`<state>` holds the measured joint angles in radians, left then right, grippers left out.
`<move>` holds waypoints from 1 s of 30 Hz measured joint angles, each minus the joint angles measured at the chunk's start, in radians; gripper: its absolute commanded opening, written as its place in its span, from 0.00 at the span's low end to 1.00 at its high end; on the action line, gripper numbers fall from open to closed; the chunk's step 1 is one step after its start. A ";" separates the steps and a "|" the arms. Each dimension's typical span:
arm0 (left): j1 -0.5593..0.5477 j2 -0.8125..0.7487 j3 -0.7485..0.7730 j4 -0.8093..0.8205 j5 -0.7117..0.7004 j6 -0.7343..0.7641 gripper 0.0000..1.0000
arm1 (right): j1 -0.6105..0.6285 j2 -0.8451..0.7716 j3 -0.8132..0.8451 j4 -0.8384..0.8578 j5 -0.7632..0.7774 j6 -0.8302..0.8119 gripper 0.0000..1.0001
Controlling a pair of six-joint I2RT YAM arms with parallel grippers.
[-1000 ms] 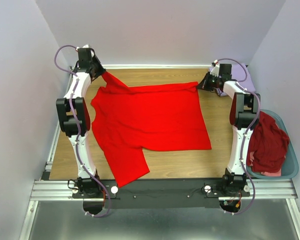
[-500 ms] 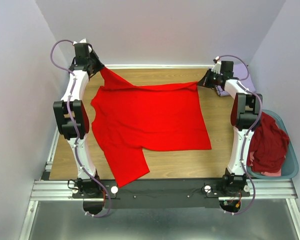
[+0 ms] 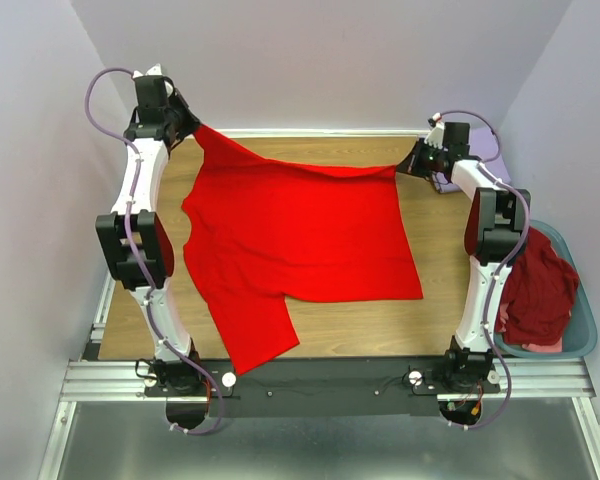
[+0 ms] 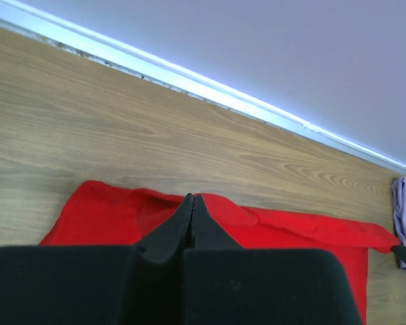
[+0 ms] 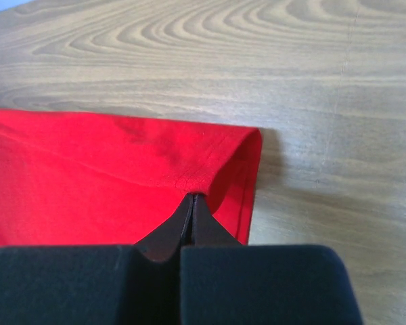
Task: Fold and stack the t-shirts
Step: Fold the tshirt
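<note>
- Shirt (image 3: 300, 235), bright red, is spread over the table (image 3: 430, 320), far edge raised.
- Far corners are clamped: 11 o'clock by the left gripper (image 3: 192, 128), 1 o'clock by the right gripper (image 3: 404, 169).

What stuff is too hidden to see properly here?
Lavender shirt: top view, mostly behind the right arm; left wrist view, cut by the right edge.
Maroon shirts in the basket: top view, bunched together, so their number is unclear.
Red shirt, pinched bits: wrist views, claw fingers cover them.
</note>
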<state>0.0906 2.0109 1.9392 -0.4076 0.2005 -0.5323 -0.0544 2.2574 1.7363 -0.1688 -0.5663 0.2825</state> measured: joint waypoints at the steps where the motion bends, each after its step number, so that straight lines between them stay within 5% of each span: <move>1: 0.001 -0.010 0.000 -0.001 0.000 0.001 0.00 | 0.000 0.000 -0.003 0.000 0.000 -0.001 0.00; 30: 0.043 -0.219 -0.330 0.013 0.047 -0.027 0.00 | 0.000 -0.080 -0.159 -0.005 0.030 -0.083 0.01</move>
<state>0.1333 1.7916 1.6093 -0.3950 0.2478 -0.5598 -0.0544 2.1769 1.5768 -0.1741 -0.5365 0.1993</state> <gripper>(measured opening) 0.004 0.005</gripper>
